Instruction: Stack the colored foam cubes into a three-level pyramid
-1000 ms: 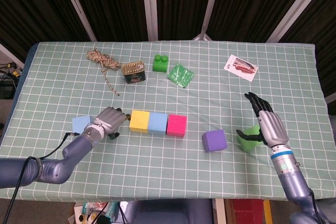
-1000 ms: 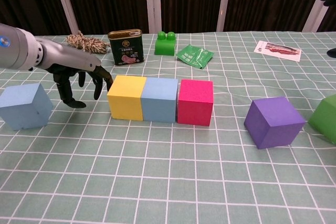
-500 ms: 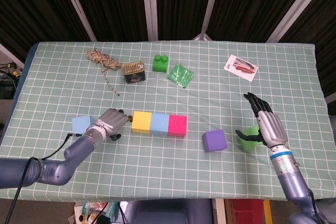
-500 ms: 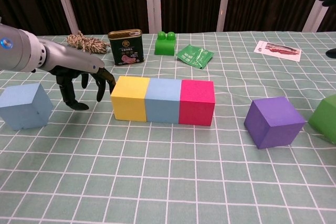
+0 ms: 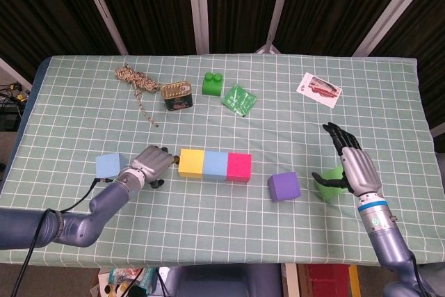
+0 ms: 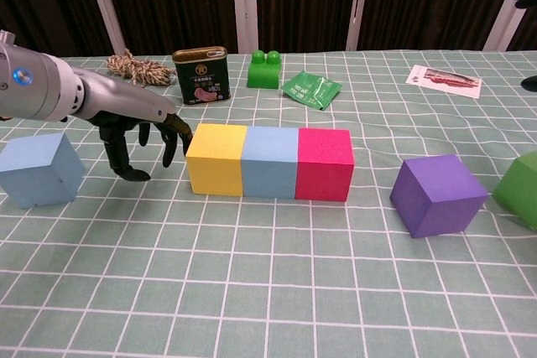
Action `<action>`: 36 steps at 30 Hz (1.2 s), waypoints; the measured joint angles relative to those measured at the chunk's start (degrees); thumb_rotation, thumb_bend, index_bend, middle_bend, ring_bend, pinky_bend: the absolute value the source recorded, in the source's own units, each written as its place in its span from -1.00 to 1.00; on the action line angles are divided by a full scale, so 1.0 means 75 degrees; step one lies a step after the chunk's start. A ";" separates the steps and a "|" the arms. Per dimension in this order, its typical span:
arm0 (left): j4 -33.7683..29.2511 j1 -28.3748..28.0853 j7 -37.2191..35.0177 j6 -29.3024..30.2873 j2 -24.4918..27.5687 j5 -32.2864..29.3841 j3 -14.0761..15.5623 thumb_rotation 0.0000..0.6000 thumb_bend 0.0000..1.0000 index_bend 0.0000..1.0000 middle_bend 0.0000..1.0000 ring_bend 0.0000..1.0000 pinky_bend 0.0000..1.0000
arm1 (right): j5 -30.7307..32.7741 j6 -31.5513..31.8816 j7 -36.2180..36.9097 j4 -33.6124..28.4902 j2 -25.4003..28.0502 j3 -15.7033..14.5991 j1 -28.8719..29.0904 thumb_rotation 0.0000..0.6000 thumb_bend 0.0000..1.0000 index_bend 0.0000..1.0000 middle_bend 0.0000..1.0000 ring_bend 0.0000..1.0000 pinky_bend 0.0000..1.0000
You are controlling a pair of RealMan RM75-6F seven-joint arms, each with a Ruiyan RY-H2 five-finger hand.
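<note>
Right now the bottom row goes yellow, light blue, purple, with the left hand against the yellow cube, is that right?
Not quite. The chest view shows the third cube in the row is pink, not purple; the purple cube sits apart to its right. The left hand is at the yellow cube.

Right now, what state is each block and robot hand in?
Yellow block, blue block, pink block: one touching row.
Loose blue block: alone, unstacked.
Purple block: alone, unstacked.
Green block: below the right robot hand.
Left robot hand: fingertips at the yellow block.
Right robot hand: fingers spread.
</note>
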 measured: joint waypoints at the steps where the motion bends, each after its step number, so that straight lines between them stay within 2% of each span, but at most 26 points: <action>1: -0.0005 -0.0007 -0.0001 0.0012 -0.0006 0.0001 -0.0004 1.00 -0.02 -0.52 -0.37 -0.66 -0.47 | -0.0004 0.0000 -0.0002 0.0001 0.0000 0.0001 -0.0001 1.00 -0.50 -1.00 -1.00 -1.00 -1.00; 36: -0.0168 -0.0029 -0.0029 0.0292 0.0037 -0.0019 0.0101 1.00 -0.02 -0.52 -0.37 -0.66 -0.47 | 0.0010 -0.0057 -0.0082 0.0046 -0.0053 -0.0004 -0.0021 1.00 -0.50 -1.00 -1.00 -1.00 -1.00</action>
